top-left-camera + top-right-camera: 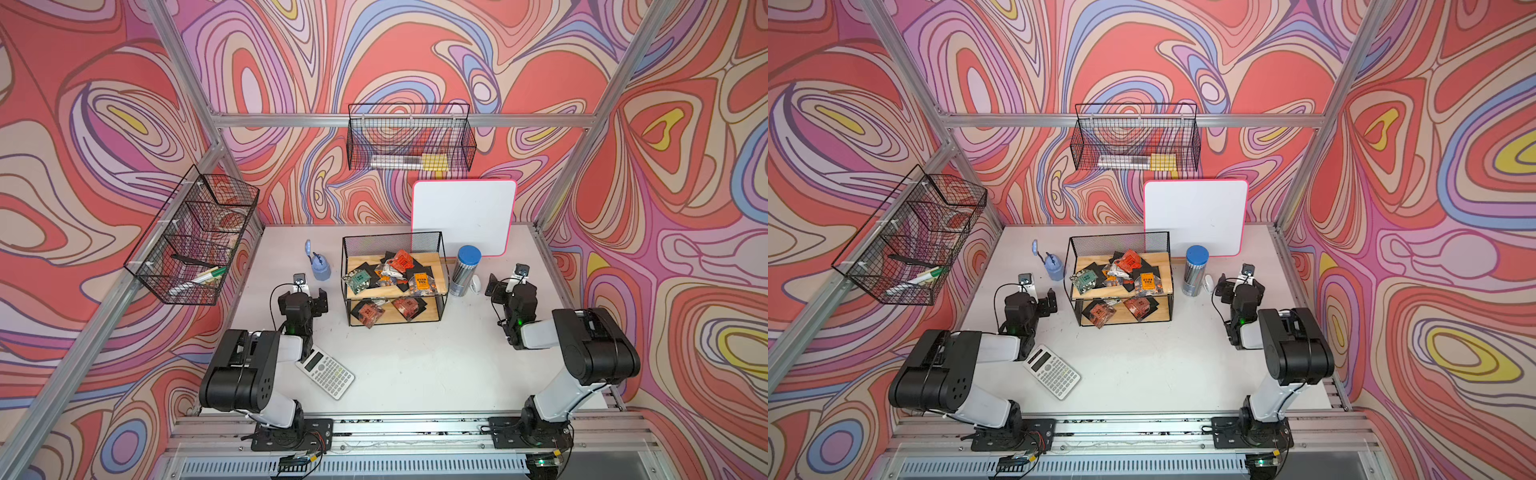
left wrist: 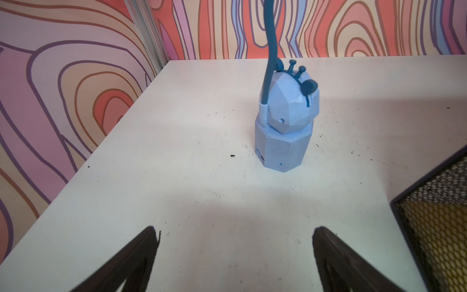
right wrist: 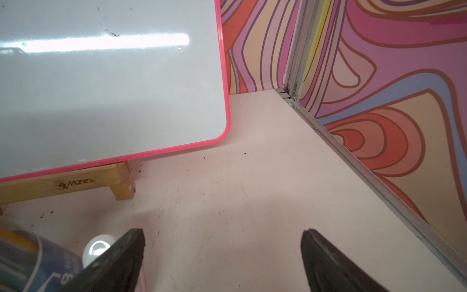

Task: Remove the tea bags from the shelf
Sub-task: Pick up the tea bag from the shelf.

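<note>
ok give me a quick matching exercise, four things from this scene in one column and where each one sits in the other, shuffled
Things
1. calculator
2. whiteboard
3. blue-lidded canister
4. tea bags

Places
a. upright, just right of the shelf
b. on the shelf's two boards
c. lying flat towards the front left of the table
d. propped up at the back of the table

Pairs: 1-c, 2-d, 3-a, 4-b

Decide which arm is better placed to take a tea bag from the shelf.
Probably left: the left gripper is nearer the shelf; a blue-lidded canister stands between the right gripper and it.
</note>
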